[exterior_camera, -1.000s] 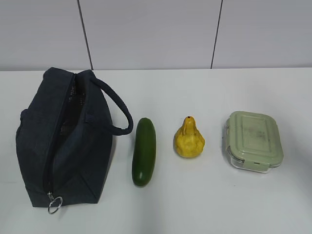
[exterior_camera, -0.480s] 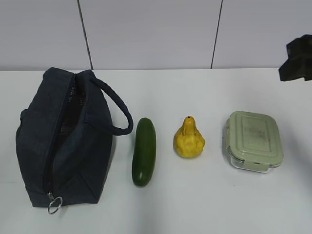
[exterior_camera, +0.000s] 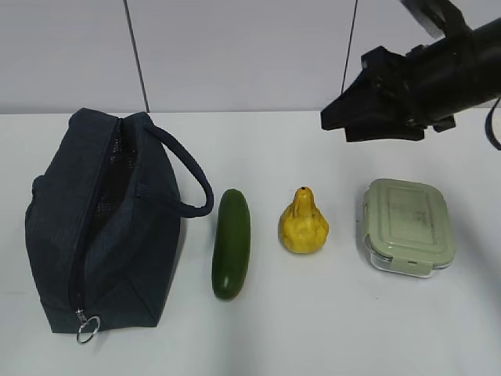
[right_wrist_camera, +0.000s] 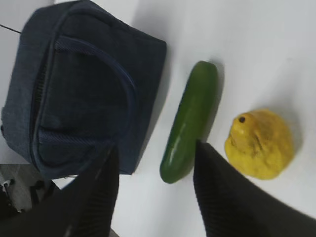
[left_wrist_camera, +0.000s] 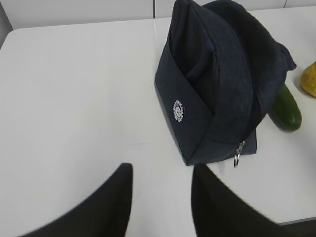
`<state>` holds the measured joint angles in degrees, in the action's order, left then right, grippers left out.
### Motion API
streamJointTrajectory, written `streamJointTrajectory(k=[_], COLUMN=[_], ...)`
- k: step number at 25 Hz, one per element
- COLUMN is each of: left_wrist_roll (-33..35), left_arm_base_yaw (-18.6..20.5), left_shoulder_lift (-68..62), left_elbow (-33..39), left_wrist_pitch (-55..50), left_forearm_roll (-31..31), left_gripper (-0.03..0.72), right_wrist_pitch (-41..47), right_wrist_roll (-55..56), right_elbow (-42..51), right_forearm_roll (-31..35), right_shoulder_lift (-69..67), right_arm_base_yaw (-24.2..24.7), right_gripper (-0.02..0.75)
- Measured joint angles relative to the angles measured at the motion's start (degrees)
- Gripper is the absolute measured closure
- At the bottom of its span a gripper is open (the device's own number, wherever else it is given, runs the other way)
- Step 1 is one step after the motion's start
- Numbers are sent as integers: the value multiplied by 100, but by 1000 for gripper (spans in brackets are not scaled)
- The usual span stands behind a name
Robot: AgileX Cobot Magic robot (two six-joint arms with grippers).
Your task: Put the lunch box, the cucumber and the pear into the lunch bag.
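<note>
At upper right of the exterior view, the right gripper (exterior_camera: 338, 119) hovers open and empty above the pear (exterior_camera: 303, 223). Left gripper (left_wrist_camera: 160, 197), out of the exterior view, also open and empty. Risk: the narrow opening of the lunch bag (exterior_camera: 102, 227) may snag the lunch box (exterior_camera: 408, 226).

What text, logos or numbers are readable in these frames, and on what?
No text can be read anywhere.
Round white emblem on the end panel of the lunch bag: too small and blurred to read; seen only in the left wrist view.
Lunch box lid: faint marks, no readable text.
Cucumber, pear: no labels visible.
</note>
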<state>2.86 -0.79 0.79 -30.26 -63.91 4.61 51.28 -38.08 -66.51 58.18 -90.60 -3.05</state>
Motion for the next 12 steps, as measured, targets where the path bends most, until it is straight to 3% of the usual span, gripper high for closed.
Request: streamJointTrajectory(k=[2,6,12], left_wrist_roll=[0,0,0], left_arm_base_yaw=[0,0,0], left_shoulder_lift=[0,0,0], left_elbow=[0,0,0], left_wrist_pitch=[0,0,0], left_forearm_roll=[0,0,0], left_gripper=[446,446,446], right_wrist_pitch=[-42,-362,-528], right_wrist_roll=[-305,-645,-670], right_elbow=[0,0,0], right_forearm_roll=[359,476,-109], right_shoulder_lift=[-94,-103,-103], right_arm_base_yaw=[0,0,119], right_gripper=[347,347,346])
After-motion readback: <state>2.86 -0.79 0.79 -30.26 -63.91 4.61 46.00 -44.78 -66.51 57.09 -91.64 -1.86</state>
